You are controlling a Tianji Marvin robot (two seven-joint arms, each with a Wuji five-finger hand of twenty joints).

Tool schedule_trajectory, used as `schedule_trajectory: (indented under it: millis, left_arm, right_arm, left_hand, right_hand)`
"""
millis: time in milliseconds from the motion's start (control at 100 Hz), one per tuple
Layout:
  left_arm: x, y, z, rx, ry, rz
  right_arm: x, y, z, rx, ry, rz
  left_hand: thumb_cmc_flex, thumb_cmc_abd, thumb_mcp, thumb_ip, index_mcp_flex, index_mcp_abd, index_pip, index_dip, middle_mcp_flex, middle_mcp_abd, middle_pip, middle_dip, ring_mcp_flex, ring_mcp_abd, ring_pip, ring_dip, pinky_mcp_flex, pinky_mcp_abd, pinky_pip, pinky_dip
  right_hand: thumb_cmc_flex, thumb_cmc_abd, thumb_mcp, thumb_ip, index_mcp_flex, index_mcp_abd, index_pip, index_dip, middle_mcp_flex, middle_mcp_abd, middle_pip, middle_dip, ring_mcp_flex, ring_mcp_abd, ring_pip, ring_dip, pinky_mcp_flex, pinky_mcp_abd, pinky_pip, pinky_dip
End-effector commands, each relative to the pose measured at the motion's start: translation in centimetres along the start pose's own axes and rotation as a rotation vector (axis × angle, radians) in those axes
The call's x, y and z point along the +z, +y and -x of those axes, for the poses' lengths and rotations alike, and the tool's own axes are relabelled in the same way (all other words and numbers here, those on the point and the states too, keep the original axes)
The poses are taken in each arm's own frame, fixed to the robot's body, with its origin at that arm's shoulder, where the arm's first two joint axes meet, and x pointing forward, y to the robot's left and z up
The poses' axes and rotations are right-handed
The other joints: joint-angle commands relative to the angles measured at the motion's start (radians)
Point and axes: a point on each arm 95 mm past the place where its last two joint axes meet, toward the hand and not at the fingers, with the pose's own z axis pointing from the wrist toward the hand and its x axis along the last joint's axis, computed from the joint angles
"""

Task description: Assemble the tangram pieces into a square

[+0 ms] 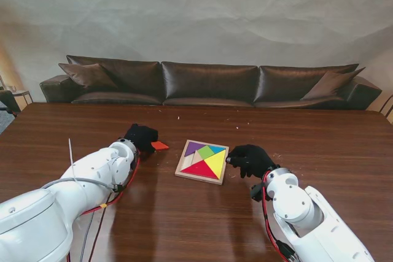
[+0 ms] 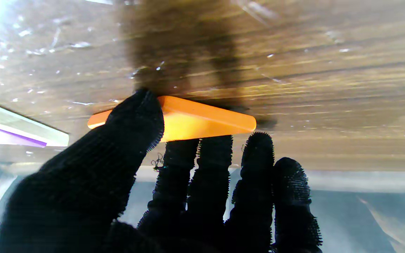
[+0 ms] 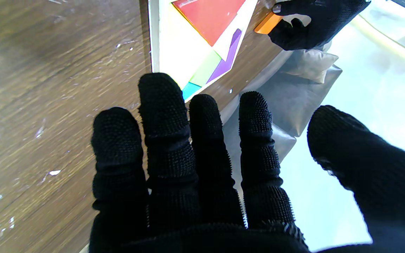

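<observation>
Dark wood table (image 1: 184,225), scuffed and dusty, with a brown leather sofa (image 1: 209,83) along the far wall behind it. Near the table's middle sits the wooden tangram tray (image 1: 182,172), square, turned slightly askew; inside it lie a purple piece (image 1: 194,147), a green piece (image 1: 206,151), a teal piece (image 1: 218,149), a yellow piece (image 1: 215,163) and a red piece (image 1: 199,170), with a pale bare gap at the tray's left side. Right hand (image 1: 249,159), black-gloved, rests just beside the tray's right edge; in its wrist view the fingers (image 3: 164,105) are spread and straight, holding nothing. Left hand (image 1: 141,136) is to the tray's left, apart from it. Its thumb (image 2: 137,116) and fingertips (image 2: 214,147) are closed on an orange piece (image 2: 202,119), which is held just off the tabletop, its tip poking out toward the tray.
</observation>
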Motion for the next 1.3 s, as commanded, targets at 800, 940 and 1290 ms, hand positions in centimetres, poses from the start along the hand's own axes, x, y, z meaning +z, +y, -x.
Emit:
schedule_trajectory:
  millis: [800, 940, 1290]
  left_arm:
    - [-1.45, 2.99, -0.06, -0.087, 0.041, 0.065]
    - [-1.48, 3.07, -0.15, -0.094, 0.044, 0.065]
    - [-1.36, 3.18, -0.49, -0.126, 0.045, 0.079]
  right_arm:
    - [0.05, -0.52, 0.27, 0.013, -0.012, -0.036]
    - [0.05, -0.48, 0.30, 0.015, -0.013, -0.036]
    - [0.05, -0.41, 0.38, 0.017, -0.016, -0.035]
  left_hand:
    - [0.213, -0.160, 0.064, 0.035, 0.155, -0.063, 0.587, 0.143, 0.045, 0.007, 0.430, 0.139, 0.173, -0.029, -0.044, -0.075, 0.235, 0.057, -0.030, -0.211]
    - [0.223, -0.159, 0.064, 0.037, 0.155, -0.059, 0.588, 0.147, 0.037, 0.011, 0.458, 0.152, 0.192, -0.043, -0.024, -0.058, 0.249, 0.049, -0.016, -0.208]
    - [0.235, -0.134, 0.042, 0.045, 0.145, -0.051, 0.584, 0.151, 0.025, 0.016, 0.468, 0.157, 0.199, -0.045, -0.024, -0.042, 0.263, 0.038, -0.010, -0.208]
  right_hand:
    - [0.012, 0.024, -0.011, -0.013, 0.017, 0.005, 0.009, -0.006, 0.011, 0.016, -0.002, 0.003, 0.025, 0.001, 0.008, 0.001, -0.120, 0.018, 0.033, -0.008]
    - [0.012, 0.024, -0.011, -0.013, 0.017, 0.005, 0.008, -0.006, 0.010, 0.017, -0.002, 0.003, 0.025, 0.004, 0.008, 0.001, -0.120, 0.019, 0.033, -0.008]
    - [0.014, 0.024, -0.012, -0.013, 0.017, 0.006, 0.007, -0.005, 0.011, 0.017, -0.002, 0.003, 0.026, 0.004, 0.008, 0.001, -0.118, 0.018, 0.034, -0.008]
